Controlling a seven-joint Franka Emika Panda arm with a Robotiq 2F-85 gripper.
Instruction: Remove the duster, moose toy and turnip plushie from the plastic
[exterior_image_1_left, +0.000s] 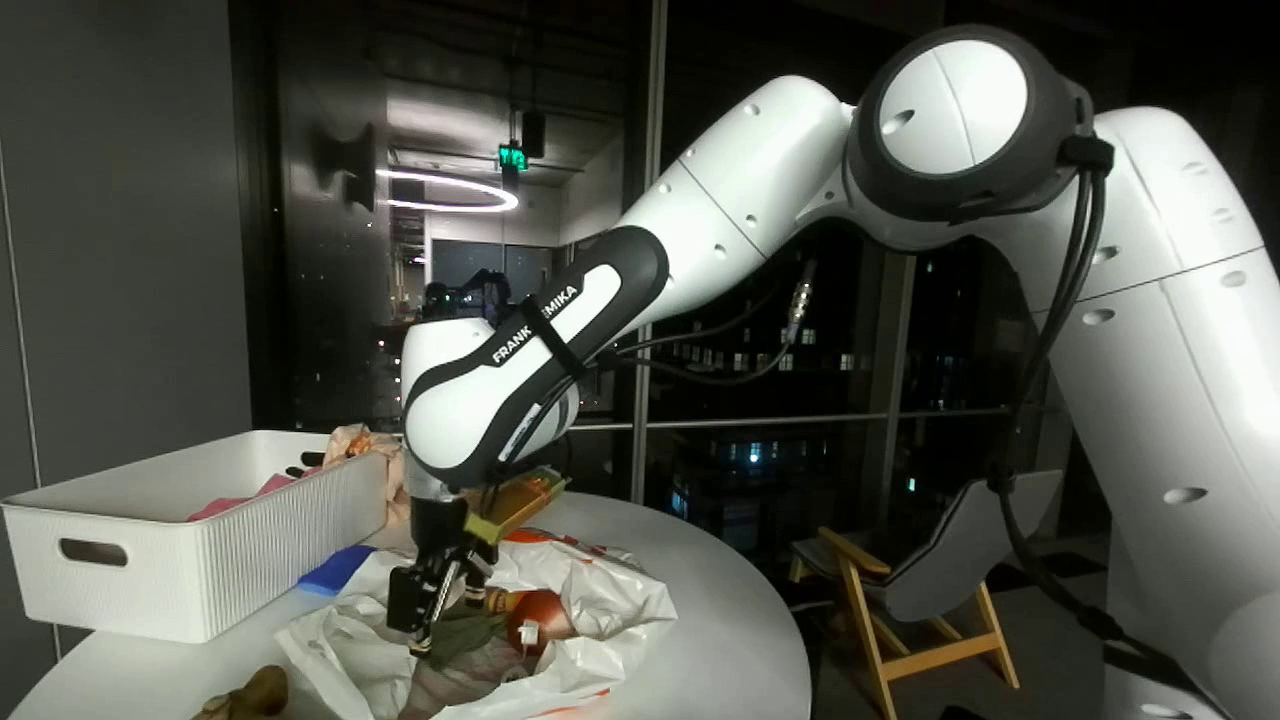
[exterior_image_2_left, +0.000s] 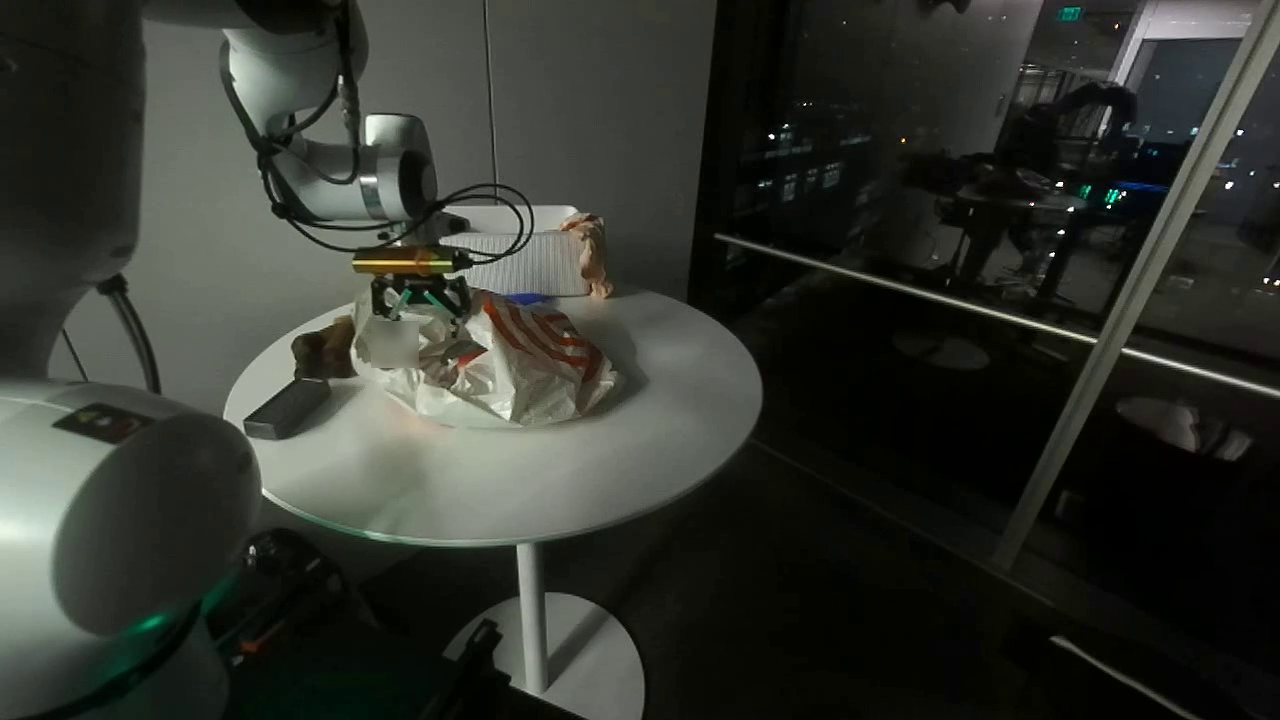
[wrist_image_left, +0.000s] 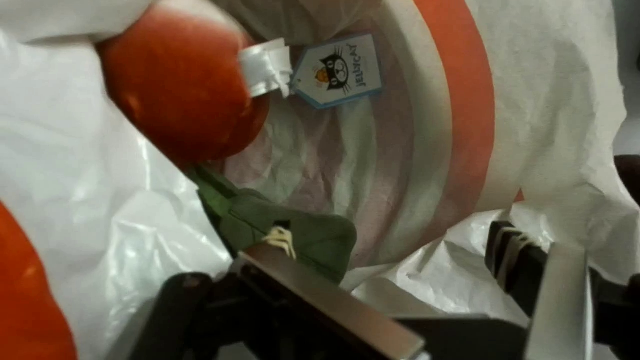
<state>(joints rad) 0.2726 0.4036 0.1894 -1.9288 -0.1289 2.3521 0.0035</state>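
Observation:
The turnip plushie (exterior_image_1_left: 540, 620) is round and red with green leaves and a tag. It lies inside the crumpled white and orange plastic bag (exterior_image_1_left: 620, 605). In the wrist view, the plushie (wrist_image_left: 180, 90) is at upper left, its leaves reaching down to one finger. My gripper (wrist_image_left: 395, 240) is open at the bag's mouth with nothing between its fingers. It points down in both exterior views (exterior_image_1_left: 445, 620) (exterior_image_2_left: 420, 318). The brown, seemingly moose toy (exterior_image_2_left: 325, 348) lies on the table outside the bag. The dark grey block, seemingly the duster (exterior_image_2_left: 288, 408), lies beside it.
A white ribbed basket (exterior_image_1_left: 290, 540) stands on the round white table (exterior_image_2_left: 560, 460) behind the bag, with pink and peach cloth in it. A blue flat item (exterior_image_1_left: 337, 570) lies between basket and bag. Bag folds rise around the gripper. Windows (exterior_image_2_left: 850, 250) border the area.

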